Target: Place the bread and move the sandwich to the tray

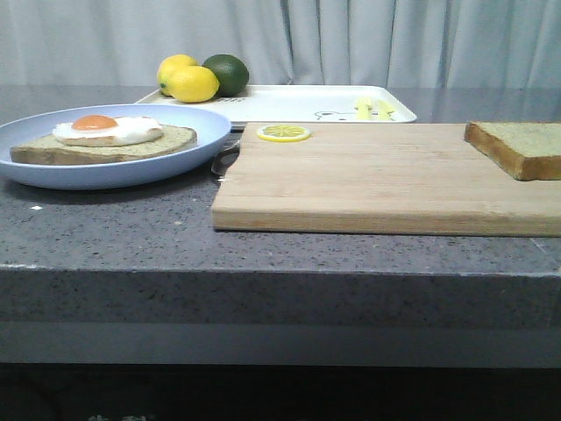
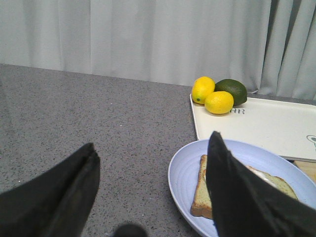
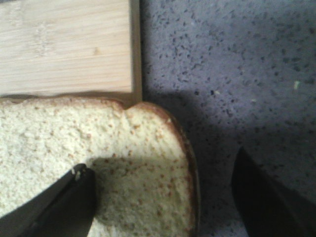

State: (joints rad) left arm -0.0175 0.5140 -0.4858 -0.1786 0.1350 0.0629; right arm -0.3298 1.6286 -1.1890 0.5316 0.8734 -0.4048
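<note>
At the right edge of the front view the bread [image 1: 519, 147] lies flat on the far right end of the wooden cutting board [image 1: 377, 180], partly cut off by the frame. The sandwich [image 1: 105, 140], so far one slice topped with a fried egg [image 1: 107, 129], sits on the pale-blue plate [image 1: 53, 167] at the left of the grey speckled desk [image 1: 131, 228]. Behind them, in the upper middle, the white tray [image 1: 298, 105] holds two lemons [image 1: 186, 79] and a lime [image 1: 228, 74] at its left end. A lemon slice [image 1: 282, 132] rests on the board's far edge.

The right gripper [image 3: 165, 197] is spread wide over the bread's corner, one finger above the crumb, the other over bare desk. The left gripper [image 2: 150, 192] hangs spread too, one finger over the plate's rim, pinching nothing.
</note>
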